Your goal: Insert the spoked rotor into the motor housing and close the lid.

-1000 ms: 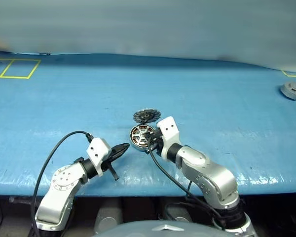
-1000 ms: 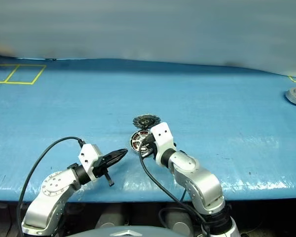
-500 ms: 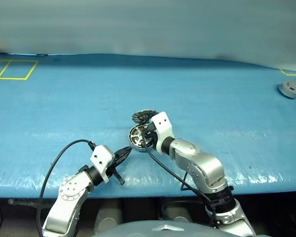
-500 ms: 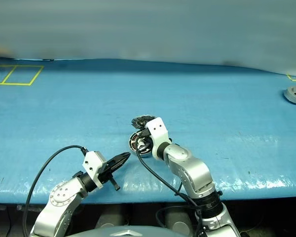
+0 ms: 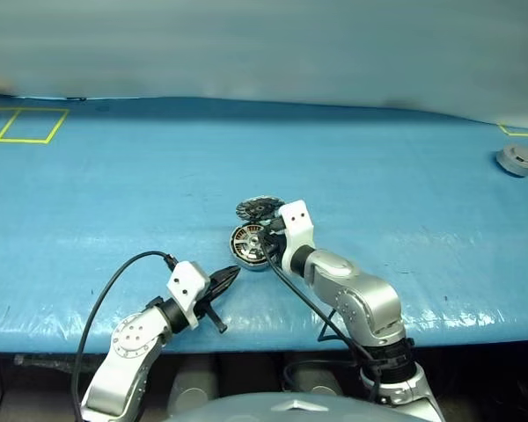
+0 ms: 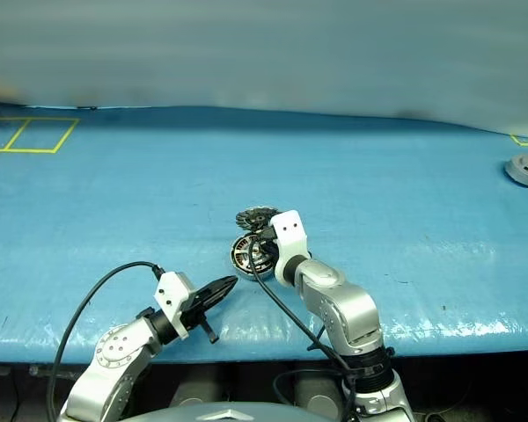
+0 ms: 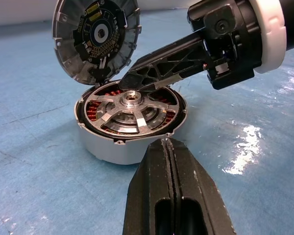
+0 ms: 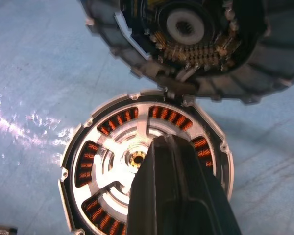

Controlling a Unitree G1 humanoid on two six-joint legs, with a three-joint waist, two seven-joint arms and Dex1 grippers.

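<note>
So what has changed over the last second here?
Little. The right end effector, shut, has edged down onto the spoked rotor seated in the motor housing. The left end effector, shut and holding nothing, stayed on the blue table just short of the housing. The lid stayed open.

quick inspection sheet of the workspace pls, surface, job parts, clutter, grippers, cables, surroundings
surface: blue sheet covers the table, glossy, wrinkled.
job's things: spoked rotor sits inside motor housing; lid stands open, hinged at the housing's edge.
clutter: small grey round part far off on the right.
grippers: right gripper shut, tip over the rotor hub; left gripper shut, just short of the housing.
cables: black cable loops along left arm.
surroundings: yellow tape squares at the far left; pale wall behind.
</note>
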